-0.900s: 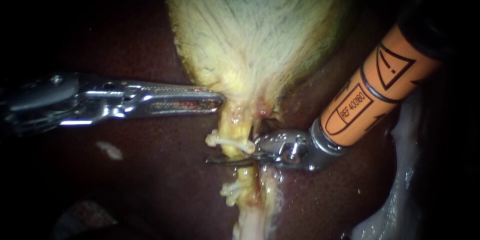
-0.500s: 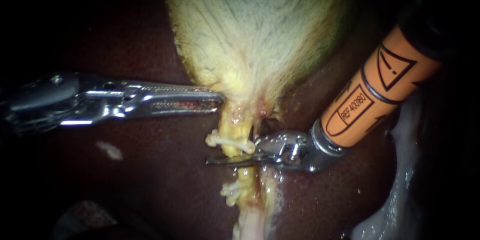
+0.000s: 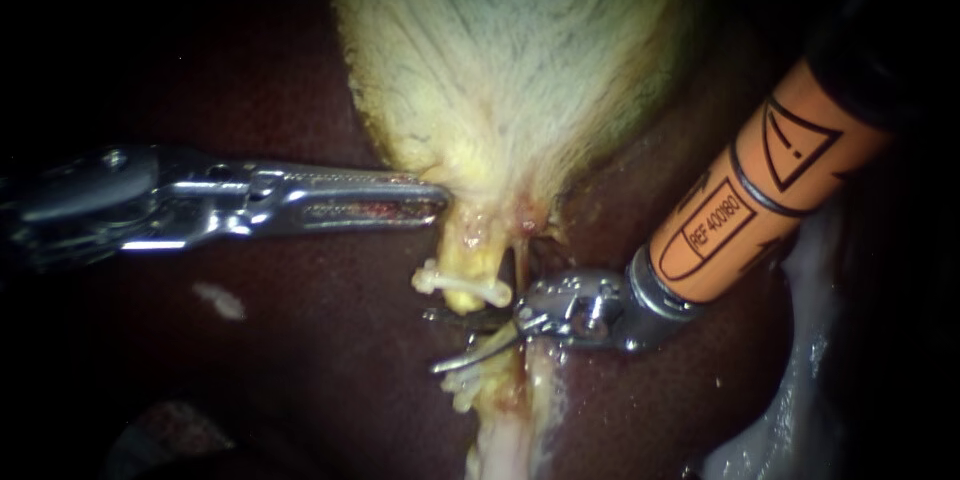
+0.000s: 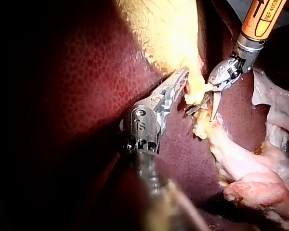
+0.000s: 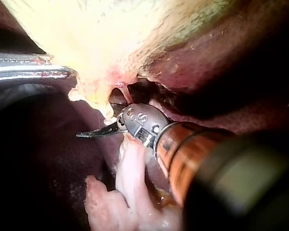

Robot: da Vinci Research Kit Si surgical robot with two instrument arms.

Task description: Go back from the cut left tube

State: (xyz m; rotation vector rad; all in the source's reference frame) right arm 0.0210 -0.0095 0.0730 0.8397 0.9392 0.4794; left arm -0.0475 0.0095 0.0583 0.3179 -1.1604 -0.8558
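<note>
Between ends of left tube point(image 3: 470, 262): right instrument point(image 3: 432, 342)

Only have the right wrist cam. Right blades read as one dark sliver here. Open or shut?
Observer: Open. The endoscope shows a gap between the blades of the right instrument, nothing gripped.
Operator: Where against the tube?
Observer: At the cut in the left tube: one blade under its upper end, the other across its lower end.
Operator: Clips?
Observer: One white clip on the upper end, a second clip on the lower end.
</note>
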